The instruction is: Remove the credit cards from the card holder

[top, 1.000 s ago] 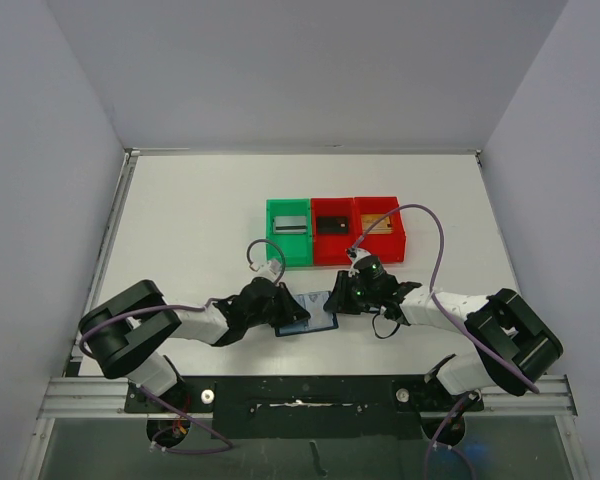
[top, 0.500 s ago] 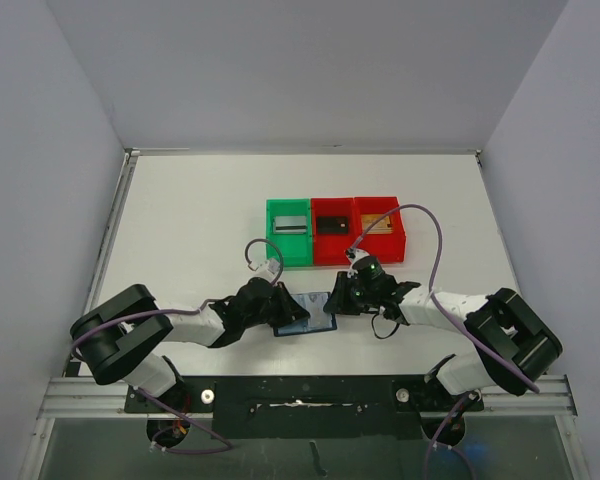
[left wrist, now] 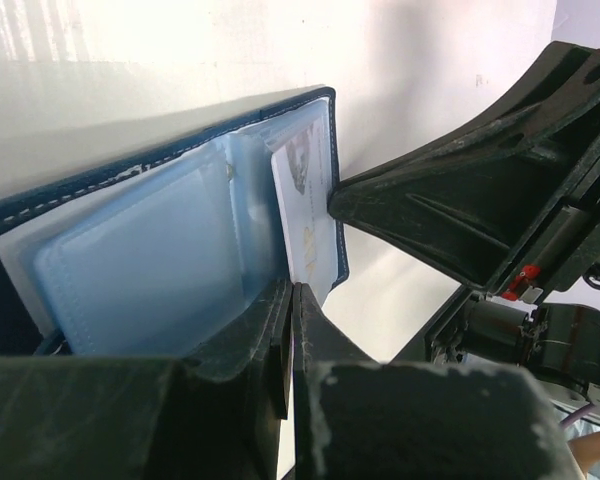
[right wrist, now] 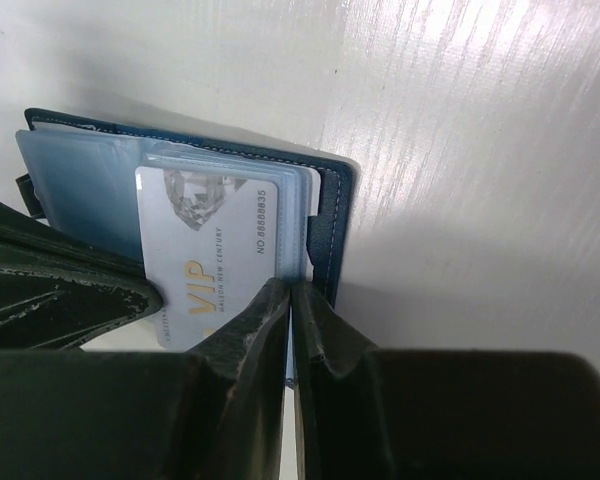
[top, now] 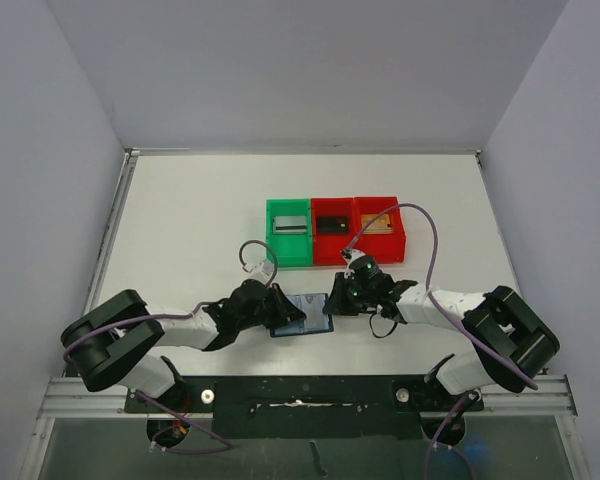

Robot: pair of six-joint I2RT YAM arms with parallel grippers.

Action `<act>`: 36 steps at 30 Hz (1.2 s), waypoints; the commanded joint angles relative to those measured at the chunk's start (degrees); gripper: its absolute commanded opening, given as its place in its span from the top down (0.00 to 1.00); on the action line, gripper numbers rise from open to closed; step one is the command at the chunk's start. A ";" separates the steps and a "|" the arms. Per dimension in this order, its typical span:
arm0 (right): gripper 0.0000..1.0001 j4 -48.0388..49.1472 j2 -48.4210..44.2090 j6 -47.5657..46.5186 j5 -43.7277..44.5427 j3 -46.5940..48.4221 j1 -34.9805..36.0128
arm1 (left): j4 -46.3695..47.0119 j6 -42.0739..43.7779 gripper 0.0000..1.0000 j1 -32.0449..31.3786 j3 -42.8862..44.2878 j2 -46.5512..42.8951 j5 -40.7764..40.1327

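Note:
The card holder (top: 302, 313), a navy wallet, lies open on the white table between my two grippers. Its light blue pockets (left wrist: 160, 250) face up. A silver-white credit card (right wrist: 215, 250) with gold "VIP" lettering sticks partly out of a pocket; the card (left wrist: 307, 220) also shows in the left wrist view. My right gripper (right wrist: 292, 292) is shut on the thin blue edge of the pocket panel, right beside that card. My left gripper (left wrist: 292, 295) is shut, its tips at the VIP card's edge; whether they pinch anything I cannot tell. Three more credit cards lie in the bins behind.
Three bins stand in a row just behind the holder: green (top: 272, 240) with a silver card (top: 291, 225), red (top: 332, 255) with a black card (top: 331, 224), red (top: 395, 240) with a gold-tan card (top: 378, 224). White walls enclose the table.
The right gripper's jaws have closed on the pocket edge. Both grippers and the card holder have shifted slightly to the left.

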 commanded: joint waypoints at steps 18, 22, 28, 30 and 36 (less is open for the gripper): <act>0.92 -3.78 -0.86 -1.84 1.72 3.76 0.40 | 3.52 -0.57 1.00 1.91 -3.86 -4.31 1.47; 0.83 -4.91 -3.90 -3.26 1.17 6.15 1.45 | 3.83 -0.62 1.00 2.03 -3.88 -3.98 1.75; 0.73 -5.71 -2.53 -3.65 2.27 10.52 4.65 | 4.70 -0.61 1.00 2.03 -3.51 -3.11 2.15; 0.72 -5.16 -0.42 -2.72 2.57 10.63 4.84 | 4.83 -0.71 1.00 2.02 -3.42 -3.05 2.16; 0.72 -3.18 3.52 -1.00 2.30 8.29 5.11 | 5.20 -0.85 1.00 2.03 -3.63 -3.22 2.34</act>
